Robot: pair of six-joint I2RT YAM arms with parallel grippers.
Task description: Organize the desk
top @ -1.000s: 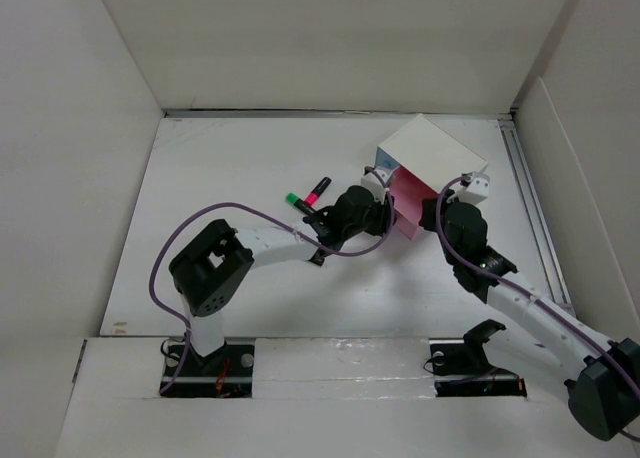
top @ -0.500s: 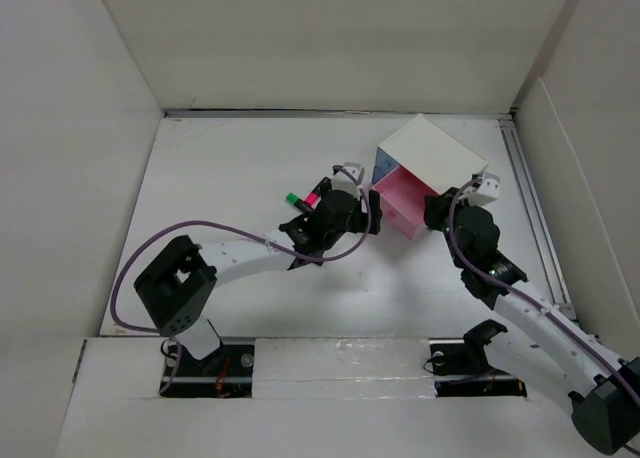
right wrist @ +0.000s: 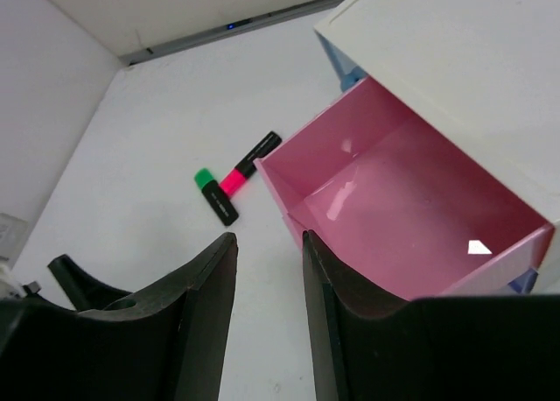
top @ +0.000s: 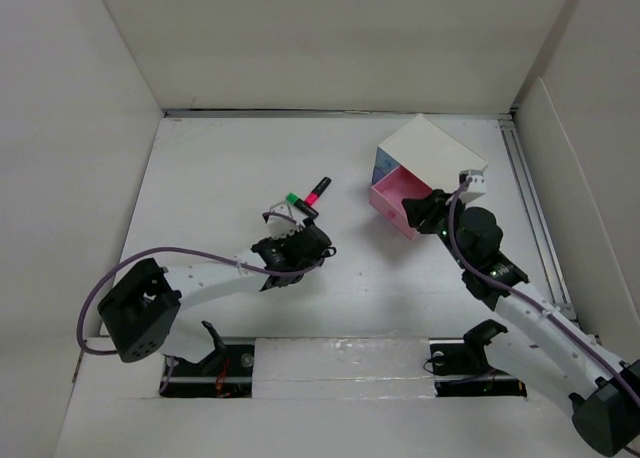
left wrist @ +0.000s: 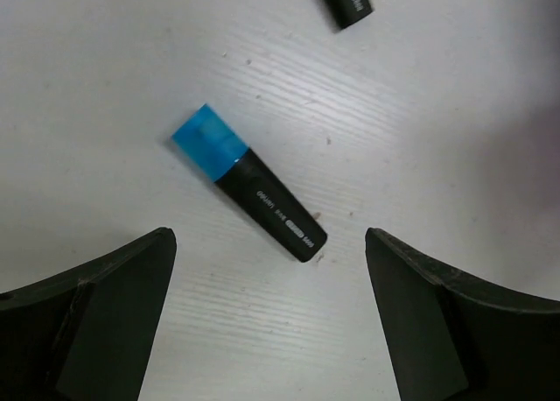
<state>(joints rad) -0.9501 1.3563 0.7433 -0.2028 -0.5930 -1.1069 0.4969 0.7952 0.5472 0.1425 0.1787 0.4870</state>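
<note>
**A:** What is sitting on the table [top: 200, 178]?

**B:** The table is a wide, flat, matte white top filling the overhead view. Taking the far wall as 12 o'clock, a boxy white drawer unit [top: 432, 150] is standing at 1 o'clock. Its glossy pink drawer [top: 398, 200] is sticking out toward 7 o'clock, its smooth inside catching the light.

**A:** Any pens?

**B:** Two stubby, black-bodied markers are lying against each other in a T, slightly toward 11 o'clock of centre: a green-capped highlighter [top: 296, 201] and a pink-capped highlighter [top: 318, 190]. A blue-capped highlighter [left wrist: 249, 195] is lying flat under the left wrist camera, its translucent cap pointing to 10 o'clock and white print running along its barrel.

**A:** And the arms?

**B:** The left jaws are hovering at 7 o'clock of centre, spread wide either side of the blue-capped highlighter and touching nothing. The right jaws, smooth black plastic, are standing apart with nothing between them, near the pink drawer's front.
</note>
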